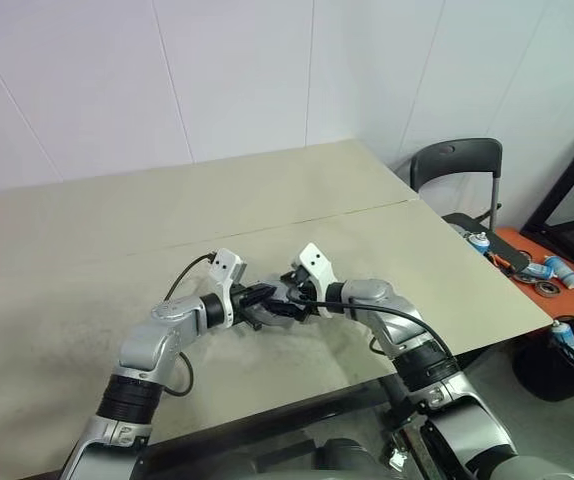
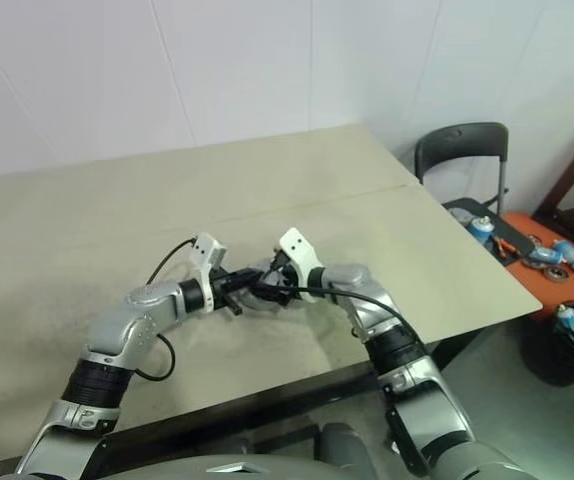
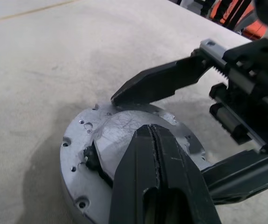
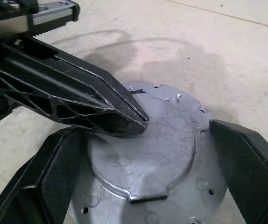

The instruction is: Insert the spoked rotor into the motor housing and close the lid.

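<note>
The motor housing [image 4: 171,154] lies flat on the table as a round silver-grey metal piece: a flange with small holes around a raised, scratched flat centre. A sliver of black shows at the rim of that centre [image 3: 90,159]. I cannot tell whether the raised centre is the lid. The spoked rotor is hidden. My left gripper [image 3: 151,127] is shut, and its tips rest on the raised centre [image 4: 141,122]. My right gripper [image 4: 145,130] is open, with one finger on each side of the housing [image 3: 162,81]. Both grippers meet over it near the table's front [image 1: 279,298].
The beige table [image 1: 117,220] has a seam running across it and its front edge lies close below the arms. A black chair [image 1: 457,165] stands at the far right corner. An orange surface with tools and bottles [image 1: 547,270] and a black bin [image 1: 567,360] are to the right.
</note>
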`<state>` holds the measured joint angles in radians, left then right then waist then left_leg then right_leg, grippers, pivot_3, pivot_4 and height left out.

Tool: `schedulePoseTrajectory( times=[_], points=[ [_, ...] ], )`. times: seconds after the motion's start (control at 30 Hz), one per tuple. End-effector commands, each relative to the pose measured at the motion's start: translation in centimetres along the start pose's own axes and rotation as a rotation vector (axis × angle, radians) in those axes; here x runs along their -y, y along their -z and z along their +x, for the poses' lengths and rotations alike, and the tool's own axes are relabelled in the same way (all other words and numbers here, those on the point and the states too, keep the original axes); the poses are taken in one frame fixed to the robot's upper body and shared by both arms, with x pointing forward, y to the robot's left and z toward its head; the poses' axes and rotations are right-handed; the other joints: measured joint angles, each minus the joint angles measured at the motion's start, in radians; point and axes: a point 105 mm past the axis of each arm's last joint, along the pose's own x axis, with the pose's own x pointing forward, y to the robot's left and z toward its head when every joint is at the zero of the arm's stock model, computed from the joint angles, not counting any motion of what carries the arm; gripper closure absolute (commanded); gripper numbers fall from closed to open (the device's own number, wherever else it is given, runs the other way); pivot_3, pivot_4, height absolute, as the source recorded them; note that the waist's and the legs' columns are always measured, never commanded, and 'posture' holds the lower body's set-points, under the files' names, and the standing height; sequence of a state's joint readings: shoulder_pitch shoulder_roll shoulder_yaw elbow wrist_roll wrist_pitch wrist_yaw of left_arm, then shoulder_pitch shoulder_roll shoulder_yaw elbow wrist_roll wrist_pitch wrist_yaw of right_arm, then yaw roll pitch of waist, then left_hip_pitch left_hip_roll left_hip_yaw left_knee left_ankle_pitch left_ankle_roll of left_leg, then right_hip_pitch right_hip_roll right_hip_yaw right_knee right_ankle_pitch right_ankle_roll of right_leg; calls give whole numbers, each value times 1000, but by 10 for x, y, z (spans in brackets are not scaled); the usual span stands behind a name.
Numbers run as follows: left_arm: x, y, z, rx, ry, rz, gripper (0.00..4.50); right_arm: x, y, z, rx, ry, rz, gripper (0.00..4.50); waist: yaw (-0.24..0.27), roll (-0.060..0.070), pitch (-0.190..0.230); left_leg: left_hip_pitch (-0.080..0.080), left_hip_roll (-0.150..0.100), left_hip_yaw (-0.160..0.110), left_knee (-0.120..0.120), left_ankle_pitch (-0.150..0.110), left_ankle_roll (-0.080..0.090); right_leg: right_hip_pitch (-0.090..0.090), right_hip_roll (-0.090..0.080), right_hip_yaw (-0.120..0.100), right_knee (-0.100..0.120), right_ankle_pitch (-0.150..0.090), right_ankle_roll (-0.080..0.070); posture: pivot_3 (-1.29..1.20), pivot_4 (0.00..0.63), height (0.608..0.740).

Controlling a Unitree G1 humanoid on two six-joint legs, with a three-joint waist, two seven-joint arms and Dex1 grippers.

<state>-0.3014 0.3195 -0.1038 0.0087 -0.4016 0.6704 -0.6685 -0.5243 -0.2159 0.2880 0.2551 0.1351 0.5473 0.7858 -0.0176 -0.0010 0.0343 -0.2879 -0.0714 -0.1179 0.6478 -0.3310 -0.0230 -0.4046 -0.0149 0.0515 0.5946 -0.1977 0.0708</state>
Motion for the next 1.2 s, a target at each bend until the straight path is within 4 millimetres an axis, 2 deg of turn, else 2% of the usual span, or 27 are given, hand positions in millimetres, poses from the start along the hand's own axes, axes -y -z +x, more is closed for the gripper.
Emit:
schedulePoseTrajectory(
  times=[0.03, 0.27, 0.43, 0.5, 0.67, 0.77, 0.87, 1.03, 1.2],
  points=[
    [-3, 7, 2, -37, -11, -7, 4500, 7, -17, -16, 40, -4, -79, 60, 2, 1, 2, -1, 0, 0, 0, 0, 0, -1, 0, 0, 0, 0, 0, 0, 0, 740],
    [-7, 5, 2, -38, -13, -3, 4500, 20, -43, -36, 80, 23, -185, 60, -1, 2, 4, -6, 0, 0, 0, 0, 1, -6, 0, 0, -1, 2, 4, 0, 0, 740],
    [-6, 4, 4, -34, -11, -4, 4500, 25, -52, -46, 95, 36, -120, 60, 1, 2, 4, -11, 0, 0, 0, 0, 1, -10, 0, 0, -1, 2, 4, 0, 0, 740],
    [-5, 5, 4, -34, -12, -3, 4500, 20, -45, -54, 68, -17, -28, 60, 4, 2, 4, -14, 0, 0, 1, 0, 1, -13, 0, 0, 0, 2, 4, 0, 0, 740],
    [-5, 7, 2, -33, -22, -4, 4500, -2, -7, -75, -61, -158, 261, 60, 9, 1, 4, -18, -1, -1, 1, -1, 1, -17, -3, 0, -1, 3, 4, 0, 0, 740],
    [-7, 8, 1, -34, -30, -6, 4500, -2, 1, -83, -77, -193, 508, 60, 5, 2, 4, -18, -1, 0, 1, -1, 1, -17, -3, 0, 0, 3, 4, 0, 0, 740],
    [-7, 9, 1, -34, -35, -6, 4500, 3, 3, -79, -49, -174, 647, 60, 4, 2, 4, -17, 0, 0, 2, -1, 1, -17, -1, 0, 1, 3, 4, 0, 0, 740],
    [-6, 9, 2, -32, -39, -4, 4500, 12, -5, -62, 28, -124, 759, 60, 4, 2, 4, -17, 0, 0, 1, 0, 1, -17, 0, 0, 1, 3, 4, 0, 0, 740],
    [-9, 8, 1, -31, -52, 0, 4500, -6, -4, -43, 13, -167, 815, 60, 4, 2, 4, -18, 0, 0, 1, -1, 1, -18, -1, 1, 1, 3, 4, 0, 0, 740]
  ],
)
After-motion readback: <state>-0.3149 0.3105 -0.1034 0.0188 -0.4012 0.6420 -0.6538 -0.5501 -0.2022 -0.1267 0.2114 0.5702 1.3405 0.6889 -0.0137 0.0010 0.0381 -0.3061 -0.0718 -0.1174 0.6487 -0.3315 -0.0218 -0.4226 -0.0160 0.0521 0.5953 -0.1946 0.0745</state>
